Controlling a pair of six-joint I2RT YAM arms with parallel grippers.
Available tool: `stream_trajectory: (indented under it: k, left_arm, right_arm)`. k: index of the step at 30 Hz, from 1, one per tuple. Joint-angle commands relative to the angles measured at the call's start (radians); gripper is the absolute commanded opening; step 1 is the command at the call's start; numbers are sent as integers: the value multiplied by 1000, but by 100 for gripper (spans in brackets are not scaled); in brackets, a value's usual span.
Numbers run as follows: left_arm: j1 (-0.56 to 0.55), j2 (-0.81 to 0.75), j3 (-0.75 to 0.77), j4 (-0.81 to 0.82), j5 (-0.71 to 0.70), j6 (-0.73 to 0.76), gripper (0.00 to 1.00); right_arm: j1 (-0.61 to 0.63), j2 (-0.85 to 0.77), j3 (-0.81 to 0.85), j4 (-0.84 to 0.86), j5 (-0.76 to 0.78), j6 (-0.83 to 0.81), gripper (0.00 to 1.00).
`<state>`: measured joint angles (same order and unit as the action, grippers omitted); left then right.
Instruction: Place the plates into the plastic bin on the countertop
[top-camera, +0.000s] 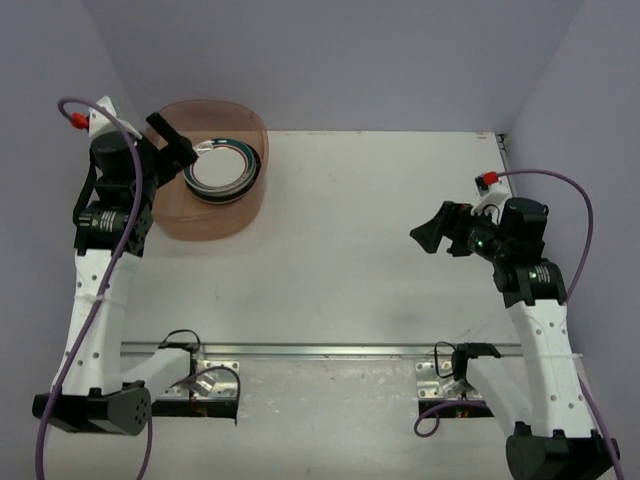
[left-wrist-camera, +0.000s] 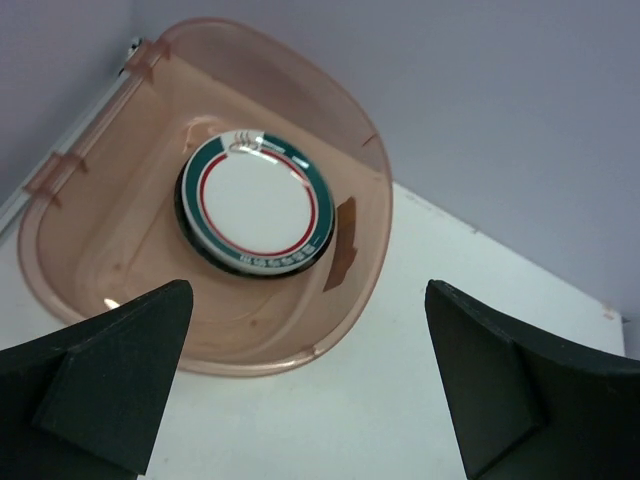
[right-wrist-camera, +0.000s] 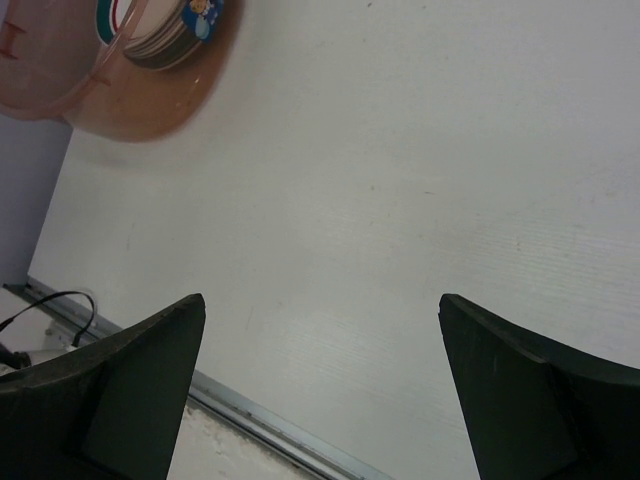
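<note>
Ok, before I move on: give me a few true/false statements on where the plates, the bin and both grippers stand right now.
1. The plates sit stacked inside the plastic bin. True.
2. The top plate is plain blue. False: it is white with a red ring and a teal rim.
3. The left gripper is shut on a plate. False: it is open and empty, over the bin.
4. The right gripper is open above bare countertop. True.
5. The bin stands at the countertop's far right corner. False: it stands at the far left corner.
</note>
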<state>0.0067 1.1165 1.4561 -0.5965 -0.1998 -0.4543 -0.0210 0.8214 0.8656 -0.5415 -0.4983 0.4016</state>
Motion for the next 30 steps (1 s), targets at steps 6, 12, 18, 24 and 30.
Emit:
stream_trajectory:
  k: [6, 12, 18, 24, 30]
  left_arm:
    - [-40, -381, -482, 189, 107, 210, 100]
    - [-107, -650, -752, 334, 39, 291, 100]
    - [-143, -703, -786, 327, -4, 314, 100]
    - [-169, -730, -794, 316, -29, 323, 100]
    - [-177, -739, -800, 320, -66, 304, 100]
  right_arm:
    - [80, -154, 8, -4, 481, -135, 99]
    - [140, -210, -140, 146, 512, -141, 99]
    - [243, -206, -153, 153, 580, -153, 99]
    - [260, -186, -140, 141, 598, -164, 99]
    - [260, -179, -150, 151, 608, -158, 99]
